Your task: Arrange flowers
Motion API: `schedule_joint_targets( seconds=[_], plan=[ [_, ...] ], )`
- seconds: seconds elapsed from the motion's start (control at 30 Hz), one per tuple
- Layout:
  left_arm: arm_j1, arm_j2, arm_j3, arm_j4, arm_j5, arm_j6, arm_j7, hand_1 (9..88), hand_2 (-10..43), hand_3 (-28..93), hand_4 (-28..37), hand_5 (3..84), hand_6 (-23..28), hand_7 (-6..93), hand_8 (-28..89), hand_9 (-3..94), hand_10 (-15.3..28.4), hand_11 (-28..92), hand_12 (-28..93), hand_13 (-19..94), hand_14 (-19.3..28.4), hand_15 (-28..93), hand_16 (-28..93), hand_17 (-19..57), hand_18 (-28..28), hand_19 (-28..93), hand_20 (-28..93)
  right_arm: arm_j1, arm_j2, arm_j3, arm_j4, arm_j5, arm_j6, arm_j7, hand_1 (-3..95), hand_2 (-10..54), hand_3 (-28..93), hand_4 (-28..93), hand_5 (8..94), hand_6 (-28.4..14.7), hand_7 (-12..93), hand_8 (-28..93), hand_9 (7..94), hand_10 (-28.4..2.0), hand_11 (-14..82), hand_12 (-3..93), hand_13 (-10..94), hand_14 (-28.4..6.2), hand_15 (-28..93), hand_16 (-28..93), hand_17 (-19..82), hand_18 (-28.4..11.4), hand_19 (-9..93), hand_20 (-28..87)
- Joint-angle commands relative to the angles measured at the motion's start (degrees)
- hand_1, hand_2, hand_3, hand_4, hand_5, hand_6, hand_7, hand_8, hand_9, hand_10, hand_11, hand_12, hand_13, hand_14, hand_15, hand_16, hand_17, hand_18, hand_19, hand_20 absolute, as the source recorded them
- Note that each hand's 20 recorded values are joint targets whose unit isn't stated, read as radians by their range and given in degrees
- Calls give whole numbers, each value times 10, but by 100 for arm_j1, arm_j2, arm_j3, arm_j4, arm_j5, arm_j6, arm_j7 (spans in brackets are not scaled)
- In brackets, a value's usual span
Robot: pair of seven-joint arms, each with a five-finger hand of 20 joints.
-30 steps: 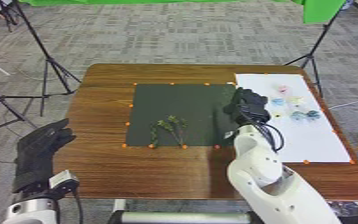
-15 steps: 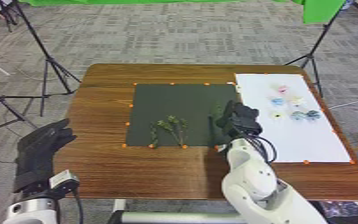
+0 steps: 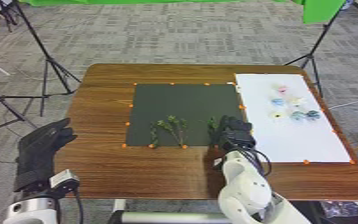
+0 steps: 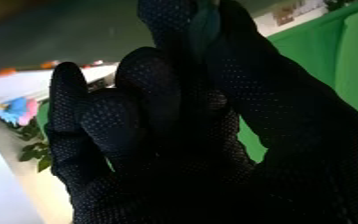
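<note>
My right hand is over the near right corner of the dark mat, pinching a green leafy stem that stands out to its left. In the right wrist view, thumb and forefinger of the right hand close on a dark green leaf. Several green stems lie on the mat's near half. Pink, blue, pale and dark blue-green flowers lie on the white sheet. My left hand is beside the table's left edge, its fingers relaxed.
The brown table carries orange markers along the mat's and sheet's edges. Black tripods stand behind the table on both sides. Green cloth hangs at the far right.
The right hand has moved nearer the robot and slightly left, from the seam between mat and sheet to the mat's near right corner, carrying the green stem. The left hand stayed put.
</note>
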Motion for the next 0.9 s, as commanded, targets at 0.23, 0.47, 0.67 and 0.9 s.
schedule_joint_targets(
  seconds=[0.23, 0.47, 0.67, 0.9],
  plan=[
    [-35, -38, 23, 6, 32, -61, -88, 288, 43, 826, -150, 529, 169, 199, -99, 418, 247, 516, 132, 328, 284, 841, -230, -41, 242, 545, 462, -48, -63, -83, 90, -144, 43, -8, 495, -95, 795, -262, 867, -33, 222, 147, 712, -186, 616, 393, 570, -227, 865, 305, 155, -284, 789, 225],
    [-4, -111, -34, -3, 109, -106, -153, 291, 46, 826, -148, 530, 169, 199, -98, 437, 251, 540, 143, 335, 284, 843, -230, -40, 241, 544, 462, -28, -26, -111, 61, -125, 116, 135, 447, -95, 784, -246, 838, -36, 268, 136, 694, -199, 649, 353, 559, -240, 870, 308, 144, -284, 791, 227],
    [-10, -198, -53, -8, 213, -147, -232, 291, 47, 827, -143, 534, 171, 200, -98, 439, 251, 542, 149, 338, 284, 846, -228, -40, 240, 544, 462, 1, 11, -125, 58, -162, 85, 216, 410, -95, 791, -235, 815, -49, 268, 138, 669, -213, 665, 337, 532, -258, 880, 307, 142, -284, 784, 236],
    [0, -115, -28, -3, 97, -83, -130, 290, 46, 828, -141, 534, 171, 200, -98, 434, 251, 535, 146, 336, 284, 845, -227, -41, 240, 545, 461, -16, -19, -68, 5, -50, 5, 167, 351, -76, 820, -224, 732, -80, 284, -6, 594, -253, 673, 322, 499, -283, 895, 282, 135, -284, 749, 291]
  ],
)
